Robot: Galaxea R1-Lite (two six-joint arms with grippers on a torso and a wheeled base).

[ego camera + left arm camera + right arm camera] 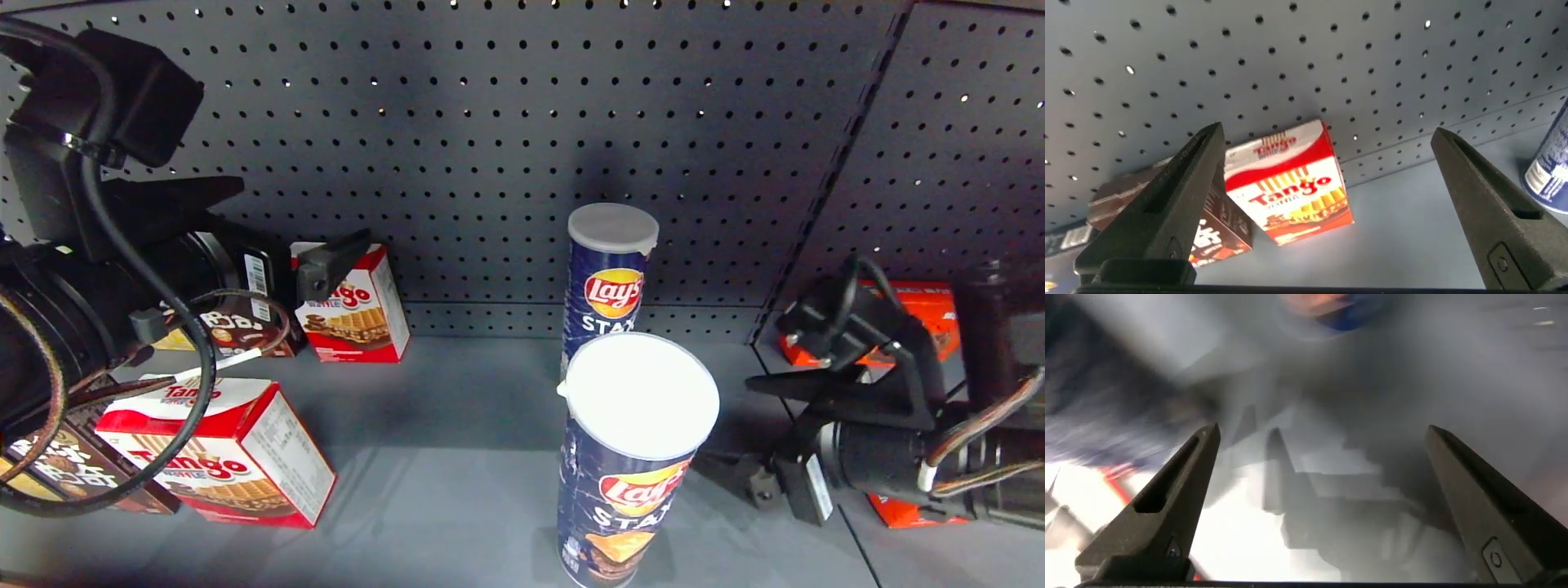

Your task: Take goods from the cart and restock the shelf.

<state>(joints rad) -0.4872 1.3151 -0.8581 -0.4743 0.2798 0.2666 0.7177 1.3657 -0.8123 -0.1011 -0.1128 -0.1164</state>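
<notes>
Front chip can [629, 457] with the white lid is right up close, standing on the shelf [457, 425] just off the tips of the right claw [1323, 433]. That claw is spread wide with nothing in it. A second chip can [608, 269] stands behind the first, farther from that claw. The left claw [1324, 143] is apart and empty too, with an upright wafer box [1290, 192] straight ahead of it by the pegboard [490, 122]. Another wafer box [220, 457] lies back behind that claw, down by its arm. My guess is the cart's next. I'd pull the right claw out straight and slow, since that tall can looks tippy.
</notes>
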